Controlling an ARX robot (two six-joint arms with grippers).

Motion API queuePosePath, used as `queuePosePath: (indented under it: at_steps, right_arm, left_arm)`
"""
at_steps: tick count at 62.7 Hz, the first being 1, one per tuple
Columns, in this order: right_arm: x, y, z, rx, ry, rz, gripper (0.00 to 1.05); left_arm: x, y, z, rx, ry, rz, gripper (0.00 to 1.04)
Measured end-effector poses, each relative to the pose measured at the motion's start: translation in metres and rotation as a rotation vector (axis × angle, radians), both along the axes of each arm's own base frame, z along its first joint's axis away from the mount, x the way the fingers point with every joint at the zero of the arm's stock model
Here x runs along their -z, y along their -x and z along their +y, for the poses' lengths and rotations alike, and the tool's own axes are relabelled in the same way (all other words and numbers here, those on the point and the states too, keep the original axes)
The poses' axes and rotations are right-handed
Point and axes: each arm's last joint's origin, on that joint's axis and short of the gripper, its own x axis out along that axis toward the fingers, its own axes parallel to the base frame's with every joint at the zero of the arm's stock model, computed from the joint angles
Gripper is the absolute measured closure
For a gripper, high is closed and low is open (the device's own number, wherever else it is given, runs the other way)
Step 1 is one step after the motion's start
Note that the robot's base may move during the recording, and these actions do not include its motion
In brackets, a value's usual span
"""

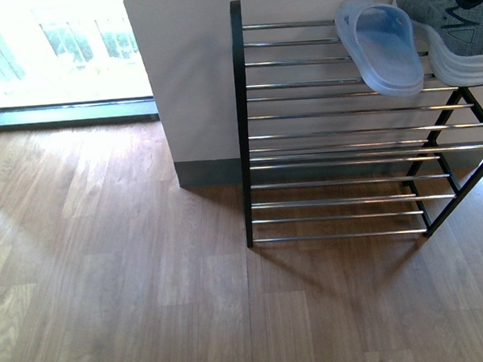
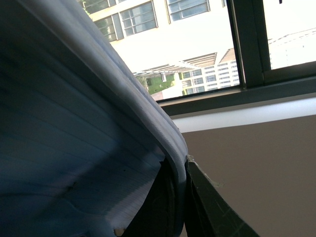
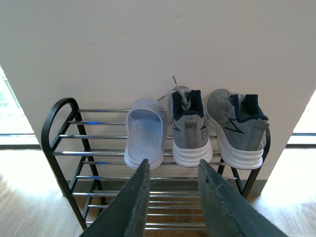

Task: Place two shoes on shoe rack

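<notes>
The shoe rack stands on the wood floor against the wall. On its top tier, toward the right end, sit two grey sneakers side by side, the front view cutting off all but one. A pale blue slide lies just left of them. The left tool pinches the edge of a second slide, which hides most of that view. The right tool hangs open, holding nothing.
</notes>
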Motion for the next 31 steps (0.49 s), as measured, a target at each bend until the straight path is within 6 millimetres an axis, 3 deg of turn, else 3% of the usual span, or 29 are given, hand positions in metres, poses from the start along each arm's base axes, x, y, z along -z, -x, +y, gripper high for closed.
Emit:
queuePosePath:
  at_steps: [9,31]
  right_arm:
    - [0.005,0.011,-0.006,-0.024,0.003,0.000,1.04]
    - [0.014,0.031,-0.015,-0.001,0.004,0.000,1.03]
  left_arm:
    - [0.000,0.000,0.000,0.000,0.000,0.000,1.03]
    - [0.000,0.000,0.000,0.000,0.000,0.000,1.03]
